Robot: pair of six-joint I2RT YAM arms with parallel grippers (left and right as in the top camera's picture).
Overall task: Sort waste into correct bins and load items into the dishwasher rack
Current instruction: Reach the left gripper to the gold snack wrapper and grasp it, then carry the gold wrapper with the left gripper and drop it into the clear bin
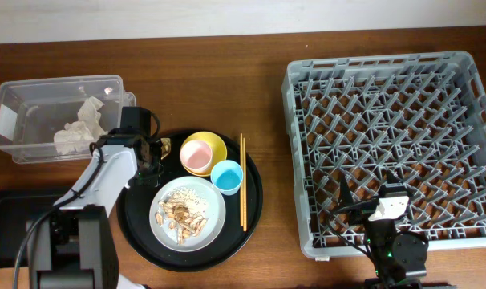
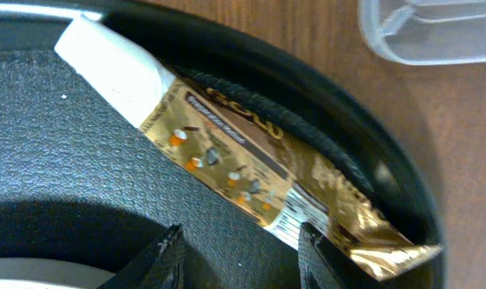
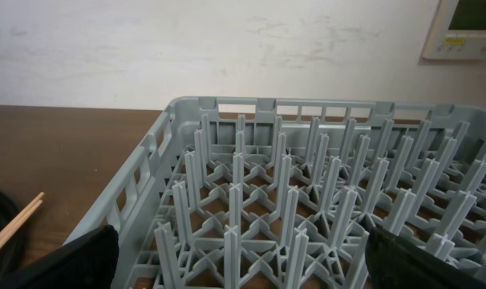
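The dishwasher rack point(image 1: 296, 160) sits well to the right of the round black tray point(image 1: 254, 201), nothing loaded in it. My right gripper point(image 3: 239, 241) hangs over the lower left part of the rack, jaws spread wide and holding nothing; I judge it waits for dishes. The clear tub point(image 1: 34, 104) lies just off the tray's upper left edge, napkin point(image 1: 81, 128) inside. On the tray are the plate point(image 1: 213, 205) of scraps point(image 1: 181, 213), the yellow bowl point(image 1: 217, 144) cradling the pink cup point(image 1: 197, 155), the blue cup point(image 1: 226, 176) and the chopsticks point(image 1: 243, 181). My left gripper point(image 2: 241, 233) is low at the tray's left rim, fingers parted and gripping nothing, because the gold wrapper point(image 2: 235, 160) lies flat against that rim, just ahead.
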